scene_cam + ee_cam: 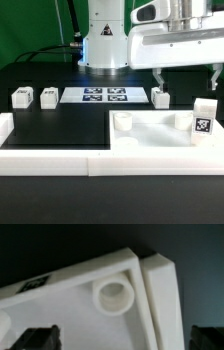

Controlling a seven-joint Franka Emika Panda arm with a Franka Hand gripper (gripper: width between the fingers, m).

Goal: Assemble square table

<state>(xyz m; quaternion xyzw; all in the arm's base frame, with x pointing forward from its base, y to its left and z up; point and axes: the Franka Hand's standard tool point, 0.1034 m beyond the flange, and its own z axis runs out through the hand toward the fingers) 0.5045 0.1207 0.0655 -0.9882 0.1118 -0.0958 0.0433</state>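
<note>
The white square table top [150, 135] lies flat at the exterior view's right, its round corner sockets [123, 122] facing up. One white tagged leg [203, 121] stands on the top's right side. Three more legs lie on the black mat: two at the left [20, 97] [48, 95] and one [162, 98] behind the top. My gripper [188, 84] hangs open and empty above the top's far right part. In the wrist view the gripper [122, 339] is wide open over a corner socket [113, 294] of the top [60, 303], with both fingertips [40, 336] dark at the frame edge.
The marker board [105, 95] lies at the back middle, in front of the robot base [103, 40]. A long white border rail [50, 152] runs along the front and up the left side. In the wrist view a white strip [165, 297] runs beside the socket.
</note>
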